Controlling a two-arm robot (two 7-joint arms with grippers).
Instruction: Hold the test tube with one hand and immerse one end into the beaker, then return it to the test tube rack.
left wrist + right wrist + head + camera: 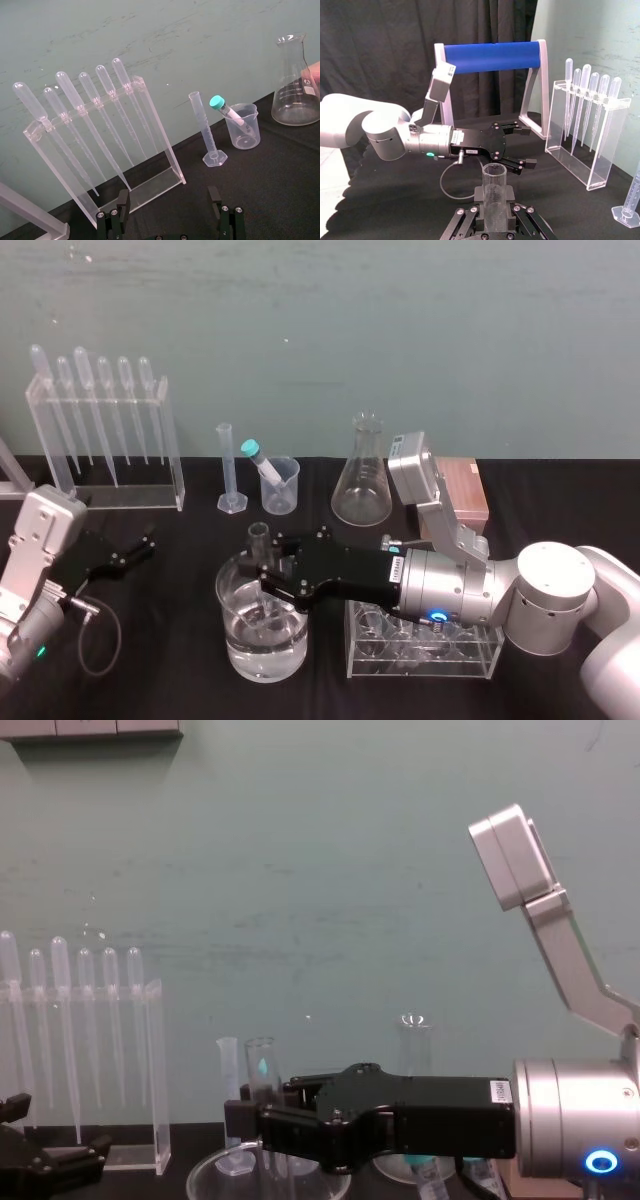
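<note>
gripping the test tube [259, 537] near its top, our right gripper [265, 570] has the fingers closed on the glass. the tube stands upright and its lower end goes down inside the beaker [235, 640], near the middle of the worktop [170, 690]. the test tube rack [425, 660] is just right of the beaker. our left gripper [140, 548] rests at the left, fingers wide apart, holding nothing.

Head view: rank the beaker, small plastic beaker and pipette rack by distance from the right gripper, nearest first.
1. Beaker, just beneath the right gripper holding the test tube.
2. Small plastic beaker, behind it.
3. Pipette rack, far back left.
</note>
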